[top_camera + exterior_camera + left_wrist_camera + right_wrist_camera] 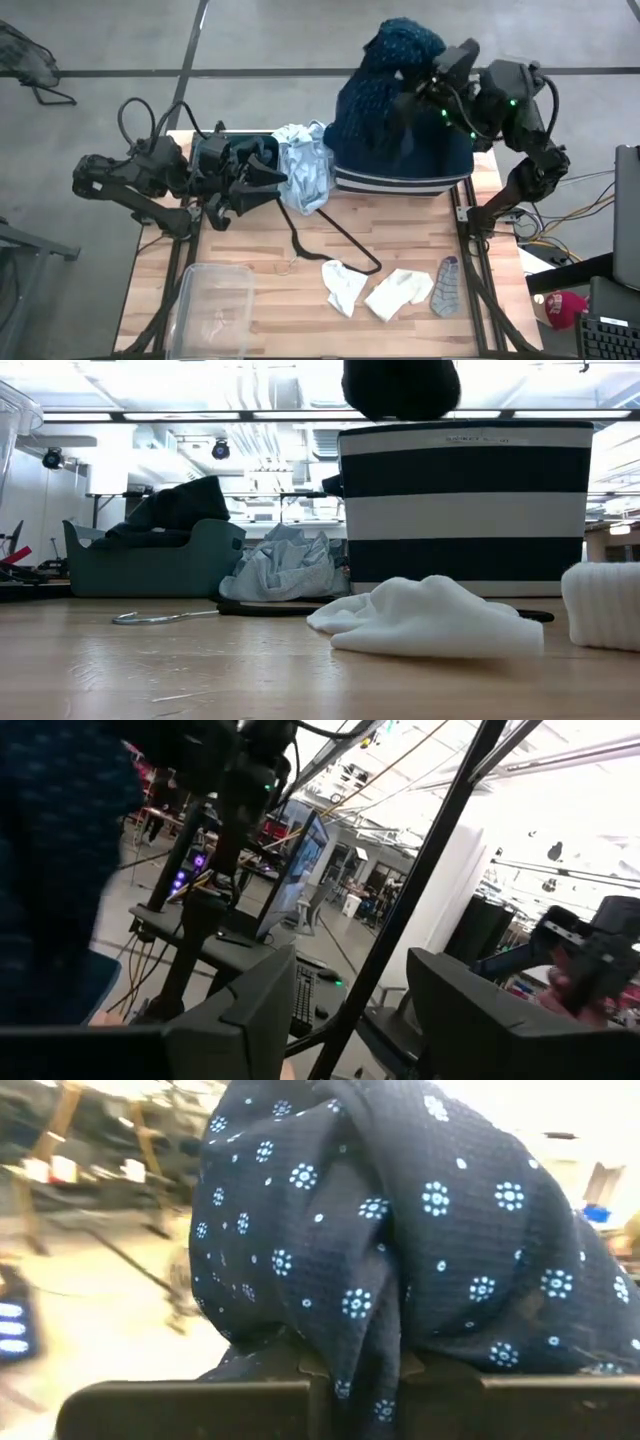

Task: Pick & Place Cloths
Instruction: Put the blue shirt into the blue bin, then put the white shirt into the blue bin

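Observation:
My right gripper [412, 92] is shut on the navy dotted cloth [395, 90], which bulges high above the navy-and-white striped bin [465, 510]; its dark lower end [400, 385] shows at the top of the low view. My left gripper [258, 172] is open and level over the teal bin [150, 565], which holds a black cloth [180, 505]. The pale blue cloth [305, 168] lies crumpled between the two bins. Two white socks [345, 286] [400, 292] and a grey sock [447, 285] lie near the table's near edge. My right gripper pinches a bunched fold of the navy dotted cloth [355, 1350] between its two fingers [190, 1400], several layers thick. The cloth is lifted, and its bulk hangs from the gripper over the striped bin. I cannot tell whether its lower part rests in the bin.
A thin black wire hanger [330, 235] lies in the middle of the table, its hook [150, 618] toward the near left. A clear plastic container [210, 305] sits at the near left corner. Bare wood shows between the hanger and that container.

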